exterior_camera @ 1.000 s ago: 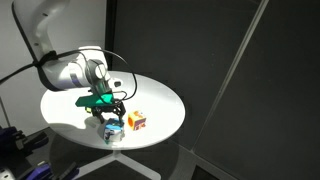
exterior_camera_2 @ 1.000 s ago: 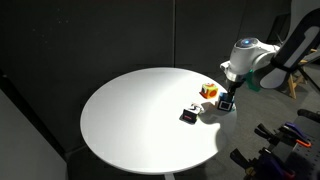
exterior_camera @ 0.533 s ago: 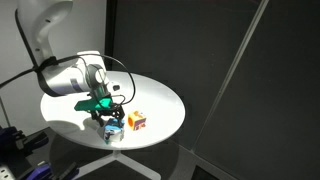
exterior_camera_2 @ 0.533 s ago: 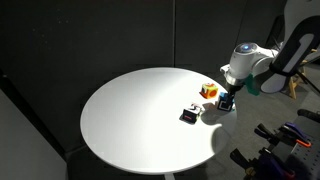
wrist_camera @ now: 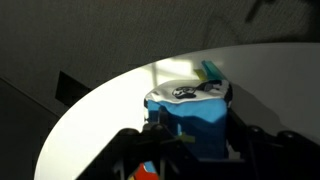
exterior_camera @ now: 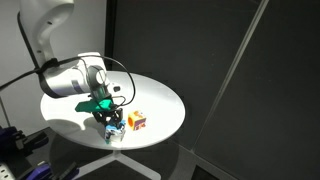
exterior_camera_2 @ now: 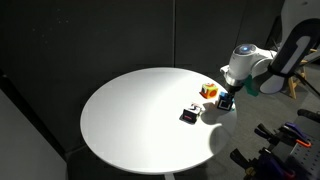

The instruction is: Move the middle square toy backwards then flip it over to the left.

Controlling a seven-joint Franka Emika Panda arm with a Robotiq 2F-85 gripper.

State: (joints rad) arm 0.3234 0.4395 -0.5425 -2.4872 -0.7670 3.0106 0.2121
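Note:
The light blue and white cube sits between my gripper's fingers in the wrist view, its white top showing dark marks. In both exterior views the gripper is down at the table's edge, closing on this cube, which rests at or just above the white round table. The orange, yellow and red cube stands beside it. The dark green, black and white cube lies a little further in on the table.
The round table's rim is right beside the gripper. Dark curtains surround the table. Blue-black equipment stands on the floor near the table, and more gear is at the side.
The gripper has settled slightly lower around the blue and white cube; the arm shifted a little. The other two cubes have not moved.

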